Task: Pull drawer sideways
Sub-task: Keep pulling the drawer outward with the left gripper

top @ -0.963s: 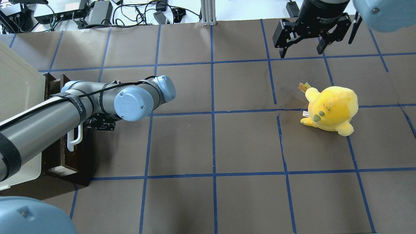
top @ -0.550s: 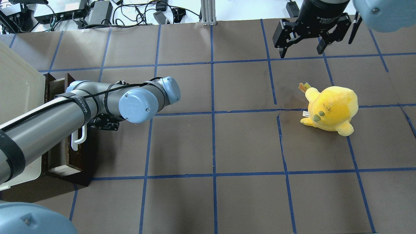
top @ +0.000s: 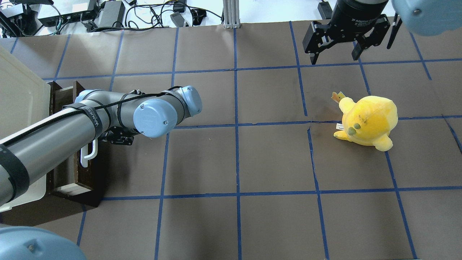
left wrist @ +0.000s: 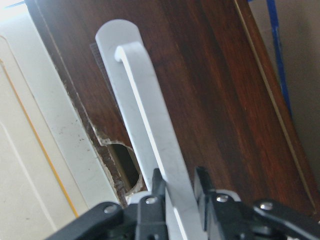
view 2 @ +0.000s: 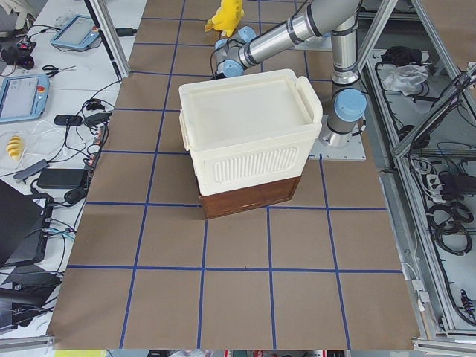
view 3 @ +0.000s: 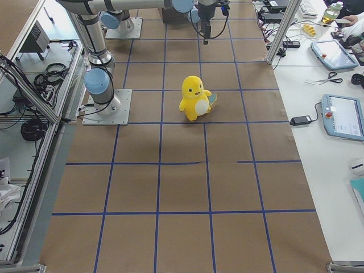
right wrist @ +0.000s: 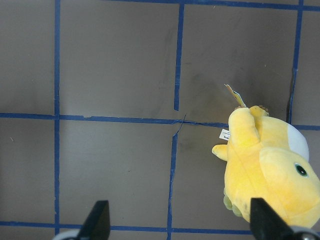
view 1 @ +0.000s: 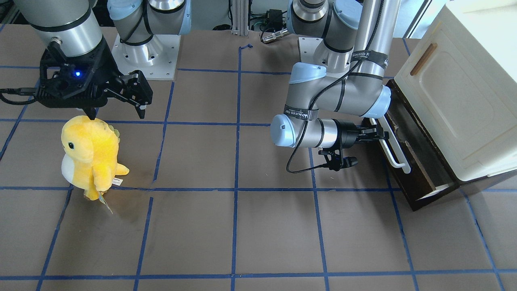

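The dark brown drawer (view 1: 406, 167) sits under the cream cabinet at the table's left end, partly slid out, its pale inside showing. Its long white bar handle (view 1: 395, 157) runs along the front. My left gripper (view 1: 381, 135) reaches in level and is shut on the handle. In the left wrist view, the gripper (left wrist: 179, 187) has a finger on each side of the bar (left wrist: 145, 95) against the drawer front (left wrist: 220, 90). In the overhead view the arm hides the left gripper; the drawer (top: 81, 177) and handle (top: 86, 155) show. My right gripper (top: 335, 57) is open and empty, far away.
The cream cabinet (view 1: 456, 101) with a small brown door handle (view 1: 423, 59) stands over the drawer. A yellow plush toy (top: 368, 121) stands on the right half of the table, just below the right gripper (view 1: 117, 115). Blue tape lines grid the brown table.
My left arm has moved toward the table's middle, still holding the handle. The drawer has slid a little further out from under the cabinet. The right arm has not moved.
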You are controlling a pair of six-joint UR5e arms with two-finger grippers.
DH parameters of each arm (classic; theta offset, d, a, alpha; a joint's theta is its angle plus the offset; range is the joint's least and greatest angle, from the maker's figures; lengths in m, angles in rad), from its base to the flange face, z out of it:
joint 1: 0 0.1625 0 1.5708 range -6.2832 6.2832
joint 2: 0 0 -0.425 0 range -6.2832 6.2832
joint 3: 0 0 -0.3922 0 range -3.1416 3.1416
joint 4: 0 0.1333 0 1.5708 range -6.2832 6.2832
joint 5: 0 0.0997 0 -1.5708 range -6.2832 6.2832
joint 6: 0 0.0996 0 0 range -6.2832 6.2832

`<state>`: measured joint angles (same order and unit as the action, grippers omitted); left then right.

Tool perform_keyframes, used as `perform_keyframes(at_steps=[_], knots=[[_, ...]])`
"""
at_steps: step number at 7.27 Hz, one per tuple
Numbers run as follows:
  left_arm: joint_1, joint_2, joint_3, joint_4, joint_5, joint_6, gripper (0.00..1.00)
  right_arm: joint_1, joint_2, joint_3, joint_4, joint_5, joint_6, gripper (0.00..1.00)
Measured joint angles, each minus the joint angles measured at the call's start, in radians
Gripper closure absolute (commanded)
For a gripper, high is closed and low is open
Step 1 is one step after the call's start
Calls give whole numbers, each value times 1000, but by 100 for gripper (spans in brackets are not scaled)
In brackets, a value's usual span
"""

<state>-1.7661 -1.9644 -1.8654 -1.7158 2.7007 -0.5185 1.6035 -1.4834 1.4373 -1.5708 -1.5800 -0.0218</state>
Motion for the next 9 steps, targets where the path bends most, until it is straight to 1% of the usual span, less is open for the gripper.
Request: perform_keyframes(at_steps=[9], knots=[[-44,1,9,2,-4,0,88,0,0,0,0,0,0,0]])
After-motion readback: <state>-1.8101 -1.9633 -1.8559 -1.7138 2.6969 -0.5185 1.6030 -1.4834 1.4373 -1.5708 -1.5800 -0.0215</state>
